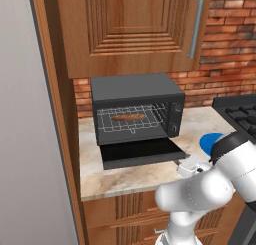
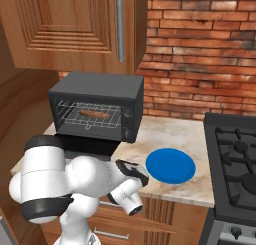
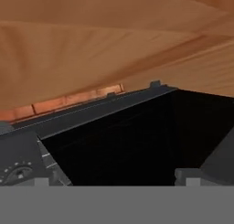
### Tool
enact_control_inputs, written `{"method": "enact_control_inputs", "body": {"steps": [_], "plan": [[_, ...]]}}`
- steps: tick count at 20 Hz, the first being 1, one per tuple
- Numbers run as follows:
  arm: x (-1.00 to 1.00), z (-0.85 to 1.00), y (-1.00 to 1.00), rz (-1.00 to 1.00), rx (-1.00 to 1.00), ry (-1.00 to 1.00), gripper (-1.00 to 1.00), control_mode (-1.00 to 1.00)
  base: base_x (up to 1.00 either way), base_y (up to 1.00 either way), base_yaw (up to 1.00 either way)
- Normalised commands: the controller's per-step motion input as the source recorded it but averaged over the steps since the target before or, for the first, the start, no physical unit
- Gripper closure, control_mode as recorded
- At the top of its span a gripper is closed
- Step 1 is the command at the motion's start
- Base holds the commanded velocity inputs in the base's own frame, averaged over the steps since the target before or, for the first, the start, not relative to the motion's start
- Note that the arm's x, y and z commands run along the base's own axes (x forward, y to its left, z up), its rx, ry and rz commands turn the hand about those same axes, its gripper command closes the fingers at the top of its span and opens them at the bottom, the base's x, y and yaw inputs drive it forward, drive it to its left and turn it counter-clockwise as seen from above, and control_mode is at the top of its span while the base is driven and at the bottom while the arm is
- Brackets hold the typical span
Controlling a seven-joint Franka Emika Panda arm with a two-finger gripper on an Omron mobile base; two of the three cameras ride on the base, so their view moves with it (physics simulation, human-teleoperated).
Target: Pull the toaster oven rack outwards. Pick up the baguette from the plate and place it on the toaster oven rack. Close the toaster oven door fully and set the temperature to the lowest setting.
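With the baguette (image 1: 128,117) already lying crosswise on the toaster oven rack (image 1: 131,118), the next job looks like shutting the toaster oven door (image 1: 141,152), which hangs open and flat over the counter. The gripper (image 1: 189,165), fingers spread and empty, sits just off the door's near right corner. No readable lettering anywhere.
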Motion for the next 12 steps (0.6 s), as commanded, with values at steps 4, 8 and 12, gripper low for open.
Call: {"method": "enact_control_inputs", "body": {"steps": [4, 8, 12], "plan": [[0.36, 0.07, 0.21, -0.13, 0.09, -0.05, -1.00, -1.00, 0.00, 0.00, 0.00], [0.45, 0.07, 0.24, -0.13, 0.07, -0.03, -1.00, -1.00, 0.00, 0.00, 0.00], [0.46, 0.19, 0.19, -0.14, 0.06, -0.01, -1.00, -1.00, 0.00, 0.00, 0.00]]}}
